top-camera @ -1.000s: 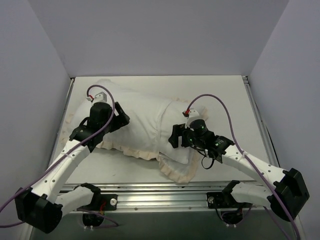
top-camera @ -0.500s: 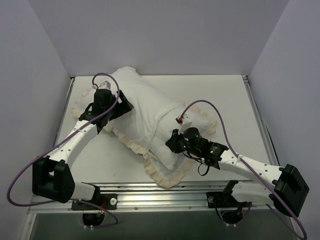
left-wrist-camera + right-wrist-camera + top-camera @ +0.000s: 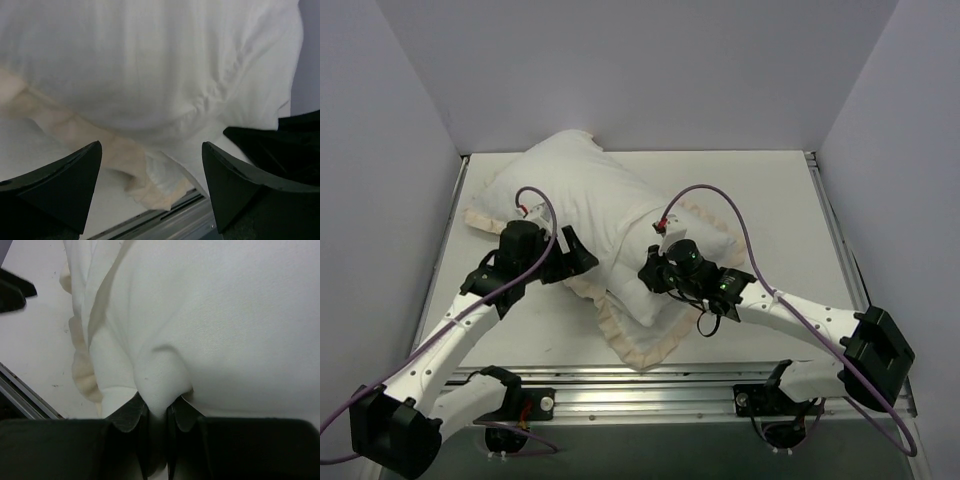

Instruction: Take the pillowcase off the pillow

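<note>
Pillowcase (image 3: pixel 590 200) is lying diagonally across the white table (image 3: pixel 780 200), reaching from the far left corner toward the near middle. Its white side is facing up, and its cream frill (image 3: pixel 642 348) is showing along the left edge, the right edge and the near end. It is bulging plumply, and the near end of the pillow filling it is sticking out of the opening over the frilled end. The right gripper (image 3: pixel 648 275) is pressing down at the near right side of the bundle, its fingers (image 3: pixel 131 415) squeezed together on a raised fold of the white cloth, and creases are fanning up from that pinch. The left gripper (image 3: pixel 578 250) is hanging at the near left side of the pillowcase with its fingers (image 3: pixel 65 175) spread wide and nothing between them. Its wrist camera is looking past both tips at the white bulge and a strip of frill beneath it. Whether those tips are touching the fabric cannot be told.
</note>
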You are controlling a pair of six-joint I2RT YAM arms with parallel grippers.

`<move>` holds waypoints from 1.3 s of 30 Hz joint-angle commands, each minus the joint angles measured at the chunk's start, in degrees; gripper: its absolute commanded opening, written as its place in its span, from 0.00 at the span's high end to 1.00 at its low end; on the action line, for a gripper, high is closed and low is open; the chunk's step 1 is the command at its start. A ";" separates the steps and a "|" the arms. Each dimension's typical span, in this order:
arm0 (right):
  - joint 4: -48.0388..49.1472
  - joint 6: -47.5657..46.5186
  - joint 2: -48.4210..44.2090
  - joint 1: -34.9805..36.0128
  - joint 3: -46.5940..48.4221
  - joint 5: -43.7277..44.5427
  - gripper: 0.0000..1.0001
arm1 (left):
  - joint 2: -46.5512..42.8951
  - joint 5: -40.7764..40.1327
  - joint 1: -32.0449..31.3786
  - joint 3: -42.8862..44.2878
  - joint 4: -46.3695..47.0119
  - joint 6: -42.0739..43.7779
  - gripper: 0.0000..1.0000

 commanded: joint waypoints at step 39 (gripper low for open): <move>-13.41 -3.12 -14.70 -4.03 11.46 -6.49 1.00 | 7.50 -28.51 -2.31 -17.37 10.79 -28.02 0.98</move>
